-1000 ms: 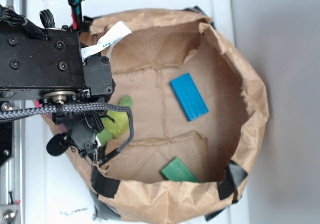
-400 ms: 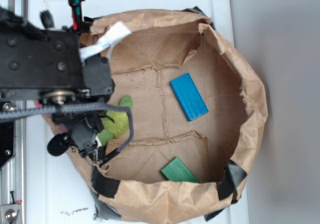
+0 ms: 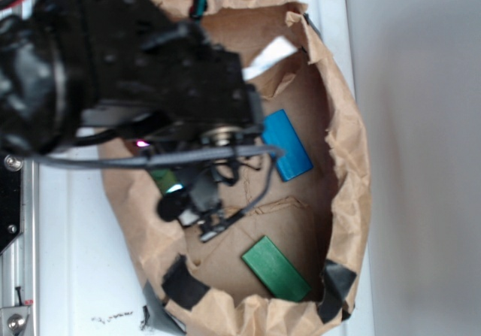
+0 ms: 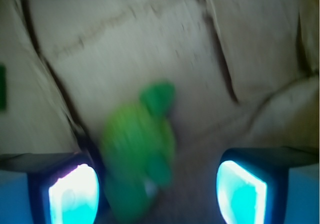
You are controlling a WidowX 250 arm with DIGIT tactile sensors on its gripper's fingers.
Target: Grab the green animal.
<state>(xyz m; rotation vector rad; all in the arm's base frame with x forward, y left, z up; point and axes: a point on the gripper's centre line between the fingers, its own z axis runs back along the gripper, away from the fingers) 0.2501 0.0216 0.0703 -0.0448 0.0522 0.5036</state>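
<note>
The green animal (image 4: 137, 154) is a fuzzy yellow-green plush with a darker green head. In the wrist view it lies on the brown paper floor between my fingers, nearer the left pad (image 4: 72, 194) than the right one. The view is blurred. My gripper (image 4: 157, 189) is open around it with a wide gap on the right side. In the exterior view the black arm covers the toy; only a bit of green (image 3: 161, 177) shows beneath the gripper (image 3: 192, 204).
Everything sits inside a crumpled brown paper bag (image 3: 349, 148) on a white surface. A blue rectangular block (image 3: 286, 144) lies right of the arm. A flat dark green block (image 3: 274, 267) lies near the bag's front wall. Black tape patches mark the bag's front corners.
The arm has swung right and deeper over the bag, now covering the plush toy. The bag's walls have shifted and narrowed. The blocks have stayed in place.
</note>
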